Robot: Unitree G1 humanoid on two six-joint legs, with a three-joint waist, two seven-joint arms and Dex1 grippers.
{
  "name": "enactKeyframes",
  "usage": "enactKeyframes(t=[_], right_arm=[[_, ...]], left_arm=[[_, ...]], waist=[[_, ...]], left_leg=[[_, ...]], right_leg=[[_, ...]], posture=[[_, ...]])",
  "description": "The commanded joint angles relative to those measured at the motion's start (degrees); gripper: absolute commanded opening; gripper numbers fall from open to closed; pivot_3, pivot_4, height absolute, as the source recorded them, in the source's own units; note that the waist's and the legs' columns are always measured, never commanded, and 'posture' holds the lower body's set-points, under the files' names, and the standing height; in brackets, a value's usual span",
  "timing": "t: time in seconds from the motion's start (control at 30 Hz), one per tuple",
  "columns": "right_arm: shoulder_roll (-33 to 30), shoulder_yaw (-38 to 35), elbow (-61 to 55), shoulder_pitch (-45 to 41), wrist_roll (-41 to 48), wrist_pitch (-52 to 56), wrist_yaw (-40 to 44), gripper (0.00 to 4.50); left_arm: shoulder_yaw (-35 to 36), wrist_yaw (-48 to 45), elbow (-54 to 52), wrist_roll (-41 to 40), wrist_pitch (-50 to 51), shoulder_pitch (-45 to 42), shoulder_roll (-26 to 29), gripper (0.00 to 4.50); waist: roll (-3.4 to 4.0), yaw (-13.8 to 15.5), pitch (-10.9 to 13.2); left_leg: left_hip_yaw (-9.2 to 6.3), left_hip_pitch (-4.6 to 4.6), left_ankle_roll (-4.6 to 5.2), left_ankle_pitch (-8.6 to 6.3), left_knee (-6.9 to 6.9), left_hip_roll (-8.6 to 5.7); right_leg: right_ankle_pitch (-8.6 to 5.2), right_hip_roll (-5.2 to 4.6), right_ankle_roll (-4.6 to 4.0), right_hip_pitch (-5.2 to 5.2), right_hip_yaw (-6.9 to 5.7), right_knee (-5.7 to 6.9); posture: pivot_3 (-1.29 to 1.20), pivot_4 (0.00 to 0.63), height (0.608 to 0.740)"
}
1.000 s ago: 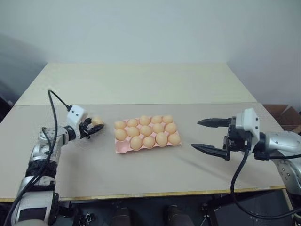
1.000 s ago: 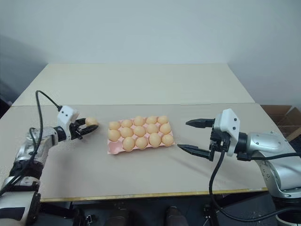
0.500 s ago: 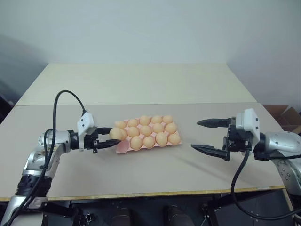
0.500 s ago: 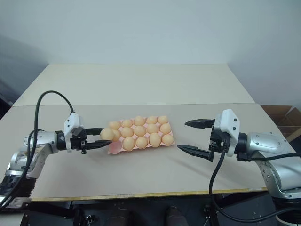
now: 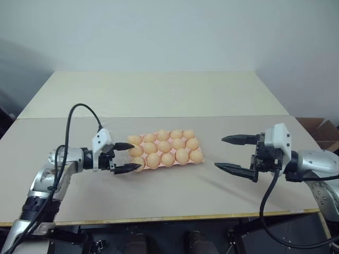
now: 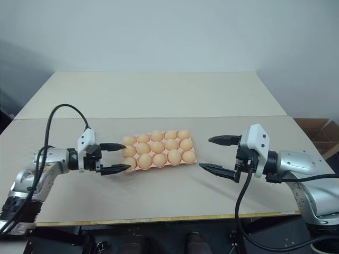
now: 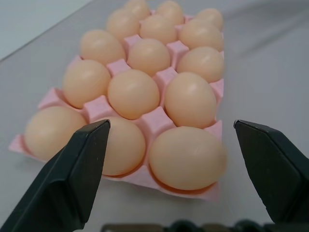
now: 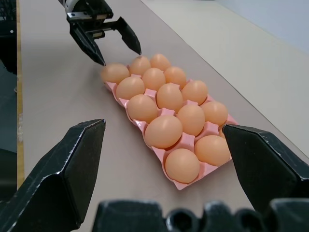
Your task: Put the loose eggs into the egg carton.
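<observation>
The pink egg carton (image 7: 153,120) lies in the middle of the table, and every cup I can see holds a pale orange egg (image 5: 164,146). Loose eggs are out of view; no egg lies on the table top. My left gripper (image 5: 135,156) hovers at the carton's left end, open and empty, its fingers either side of the corner egg (image 7: 186,157) without touching it. Well to the right of the carton, my right gripper (image 5: 219,152) stands open and empty. The right wrist view shows the carton (image 8: 179,185) full, with the left gripper (image 8: 120,57) at its far end.
The table top is made of two panels, with a seam (image 5: 212,116) behind the carton. Its front edge (image 5: 175,217) runs close to me. A cardboard box (image 5: 318,129) stands off the table at the right. A black cable (image 5: 79,108) arcs over my left arm.
My left gripper carried an egg rightwards to the carton's left end and opened; that egg now sits in the near-left corner cup. The right gripper has not moved.
</observation>
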Motion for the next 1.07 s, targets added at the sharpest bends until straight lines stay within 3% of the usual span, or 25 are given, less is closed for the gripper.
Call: enactKeyframes(t=[0.03, 0.27, 0.47, 0.73, 1.07], right_arm=[[0.16, -1.79, -1.12, -0.62, 0.88, -0.71, 0.0, 4.5], [-0.06, -1.67, 1.54, -1.33, 0.39, -1.43, 1.65, 4.5], [0.02, -0.64, 5.97, -4.62, -0.8, -1.87, 3.08, 4.5], [0.79, 1.08, 7.91, -7.03, -1.89, -2.46, 4.8, 4.5], [0.86, 1.9, 8.68, -8.03, -2.21, -2.23, 5.75, 4.5]], left_arm=[[8.47, -1.2, -3.99, -5.46, 2.36, 2.56, 4.07, 4.49], [23.2, 1.26, -12.02, -9.3, 6.95, 16.81, 9.03, 4.49], [32.97, 7.31, -22.83, -14.28, 12.41, 26.99, 5.86, 4.49], [35.38, 13.16, -30.43, -18.09, 15.3, 31.87, 2.93, 4.49], [36.01, 16.89, -32.15, -21.02, 17.07, 33.23, 3.2, 4.49]], waist=[[0.0, -0.34, 0.0], [-0.01, -0.9, 0.01], [-0.01, -0.5, 0.01], [-0.02, -0.3, 0.01], [-0.02, -0.42, 0.02]], left_leg=[[0.0, 0.01, 0.0, 0.0, 0.0, 0.0], [0.03, 0.02, 0.0, -0.01, -0.01, 0.01], [0.06, 0.07, -0.01, -0.01, -0.01, 0.02], [0.13, 0.15, -0.01, -0.01, -0.02, 0.03], [0.29, 0.18, -0.02, -0.01, -0.02, 0.02]], right_leg=[[0.0, 0.0, 0.0, 0.0, 0.0, 0.0], [-0.08, -0.05, -0.12, -0.01, 0.02, -0.03], [-0.22, -0.09, -0.36, -0.01, 0.01, -0.01], [-0.22, -0.04, -0.36, 0.02, 0.09, 0.0], [-0.22, -0.04, -0.35, -0.02, 0.22, 0.01]], posture=[[0.0, 0.15, 0.74], [0.0, 0.15, 0.74], [0.0, 0.15, 0.74], [0.0, 0.15, 0.74], [0.0, 0.15, 0.74]])
